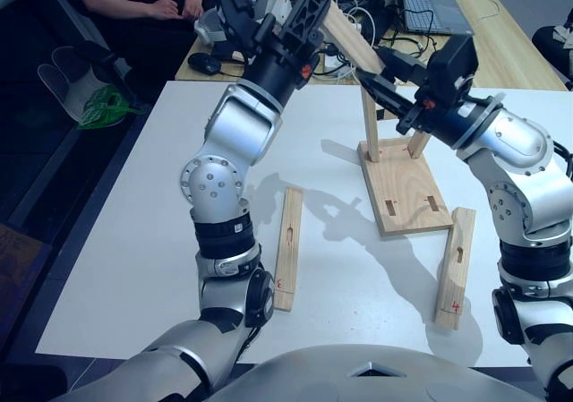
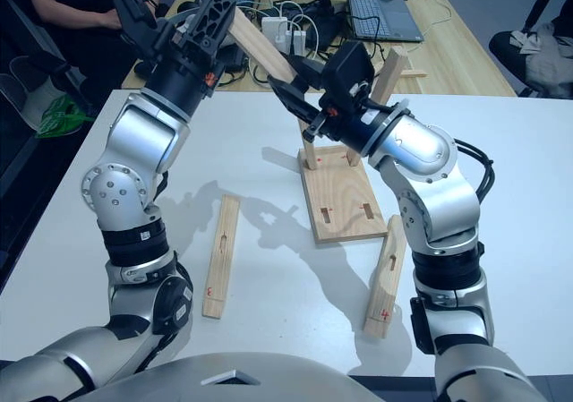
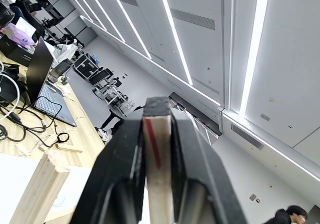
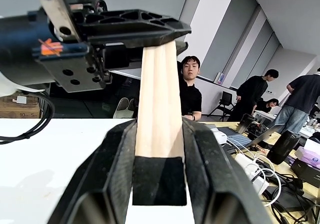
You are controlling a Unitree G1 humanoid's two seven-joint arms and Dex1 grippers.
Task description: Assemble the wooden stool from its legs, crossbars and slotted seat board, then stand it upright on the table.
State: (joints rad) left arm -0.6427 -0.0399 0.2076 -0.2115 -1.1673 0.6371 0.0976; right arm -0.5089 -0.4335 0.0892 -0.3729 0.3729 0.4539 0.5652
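white table (image 1: pixel 116 268), seat board (image 1: pixel 407 187) flat, l gripper (image 1: pixel 309 8) & r gripper (image 1: pixel 389 80) both clamped on one wood bar (image 1: pixel 351 42) midair

The right tool (image 4: pixel 159 134) has its two black fingers (image 4: pixel 117 169) pressed against either side of a pale wooden bar (image 4: pixel 159 94). The bar runs straight away from the camera. Its far end sits between the fingers of the left tool (image 4: pixel 167 39), a black unit with an orange mark, which grips it from the side. Beneath lies the white tabletop (image 4: pixel 45 159), with a black cable (image 4: pixel 31 129) curving over it. A laptop (image 4: pixel 235 135) and loose wires (image 4: pixel 257 166) lie on a desk behind.
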